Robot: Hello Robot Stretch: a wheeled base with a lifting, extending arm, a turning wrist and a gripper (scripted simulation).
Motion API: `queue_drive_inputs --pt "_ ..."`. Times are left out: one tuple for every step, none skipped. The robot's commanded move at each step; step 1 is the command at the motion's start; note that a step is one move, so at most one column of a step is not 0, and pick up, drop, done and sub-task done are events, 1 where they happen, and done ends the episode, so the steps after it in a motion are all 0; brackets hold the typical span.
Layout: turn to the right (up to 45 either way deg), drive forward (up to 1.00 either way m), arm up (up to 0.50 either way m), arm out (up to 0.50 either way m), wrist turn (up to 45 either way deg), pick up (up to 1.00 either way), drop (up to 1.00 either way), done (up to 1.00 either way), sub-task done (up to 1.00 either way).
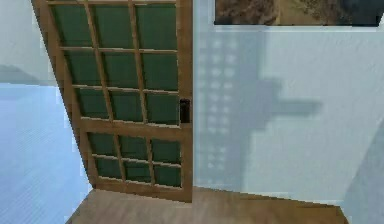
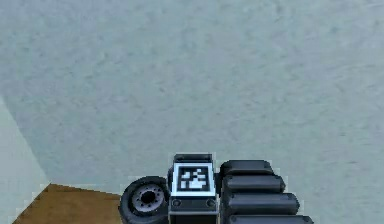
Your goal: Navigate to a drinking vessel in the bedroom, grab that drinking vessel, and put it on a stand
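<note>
At the arm side view's bottom edge I see the arm's dark ribbed segments [image 2: 255, 192] with one white square marker [image 2: 193, 180]. Left of the marker sits a dark wheel, close against a pale wall. The gripper's far end cannot be made out, so I cannot tell whether it holds anything.
A wooden door [image 1: 125, 95] with green glass panes stands ahead at the forward view's left, with a dark latch [image 1: 184, 110] on its right edge. Beside it runs a pale wall [image 1: 290, 120] with a framed picture [image 1: 298, 11] at the top. Wooden floor [image 1: 200, 210] lies below. A strip of wooden floor [image 2: 75, 205] shows at the arm side view's lower left.
</note>
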Motion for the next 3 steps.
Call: queue_drive_inputs --pt "-45.0 0.00 0.00 0.00 0.0 0.00 0.00 0.00 0.00" --pt "-27.0 0.00 0.00 0.00 0.0 0.00 0.00 0.00 0.00" --pt "0.0 1.00 0.00 0.00 0.0 0.00 0.00 0.00 0.00"
